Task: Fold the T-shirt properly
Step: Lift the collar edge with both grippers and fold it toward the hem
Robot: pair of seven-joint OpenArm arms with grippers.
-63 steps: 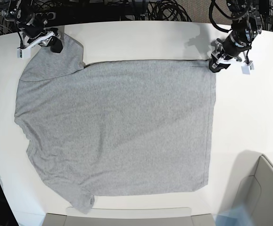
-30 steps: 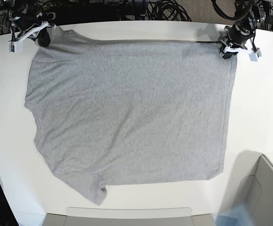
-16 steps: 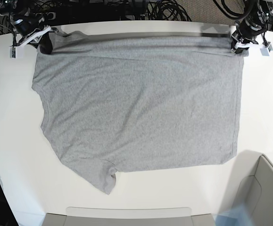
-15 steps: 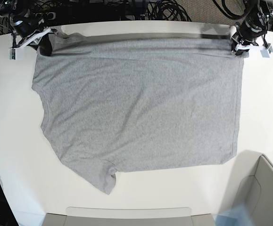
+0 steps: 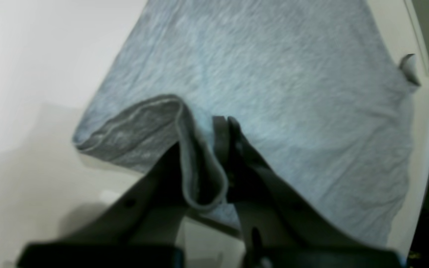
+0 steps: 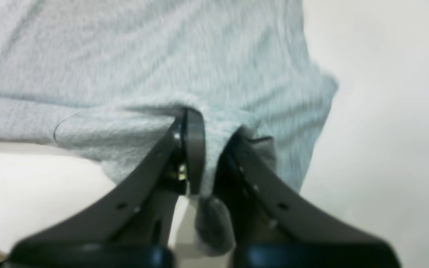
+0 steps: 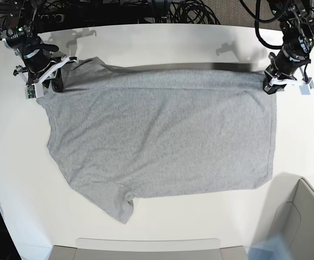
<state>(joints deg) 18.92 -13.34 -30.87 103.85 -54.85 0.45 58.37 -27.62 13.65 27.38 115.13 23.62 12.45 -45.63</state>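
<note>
The T-shirt (image 7: 162,141) is seen lying almost flat on the white table (image 7: 162,38), plain grey side up, and it covers most of the middle of the surface, nearer to the far edge than to the near one. No finished fold can be seen yet: only a narrow strip along the far edge of the garment is lifted and slightly rolled, so the task is judged to be at its very beginning, with all folds of the body and sleeves still to be made. The left gripper (image 5: 222,149) is closed on a doubled piece of the hem corner, near the far right corner of the table, and the cloth is seen pinched between its jaws. The right gripper (image 6: 207,149) is also closed on cloth, at the shoulder or sleeve region near the far left corner; a small bunch of fabric hangs between its jaws. The long axis of the garment runs from left to right, roughly parallel to the far edge of the table. The hem points toward the right edge and the sleeves toward the left edge; one sleeve (image 7: 116,206) sticks out toward the near edge. The collar cannot be made out clearly.
</note>
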